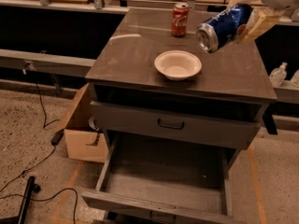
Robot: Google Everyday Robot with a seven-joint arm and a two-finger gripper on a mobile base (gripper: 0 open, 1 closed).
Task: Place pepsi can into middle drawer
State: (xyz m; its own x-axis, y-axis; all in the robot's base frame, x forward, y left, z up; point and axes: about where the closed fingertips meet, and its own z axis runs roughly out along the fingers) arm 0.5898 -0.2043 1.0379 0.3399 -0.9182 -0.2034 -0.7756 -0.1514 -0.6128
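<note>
Middle drawer (163, 190) pulled out at 6 o'clock, low walls, floor open. Upper drawer (170, 124) shut above it. White bowl (178, 64) mid-top. Pepsi can (223, 27) at 2 o'clock, tilted in air, clamped in the gripper (251, 14) over the cabinet's right side. Red can (179, 19) at 12, near the far edge.

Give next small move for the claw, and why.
Probably swing forward toward the camera: the claw grips the tilted blue aluminium Pepsi can above the right side of the tabletop, while the open dark-grey middle drawer sits lower, in front.
</note>
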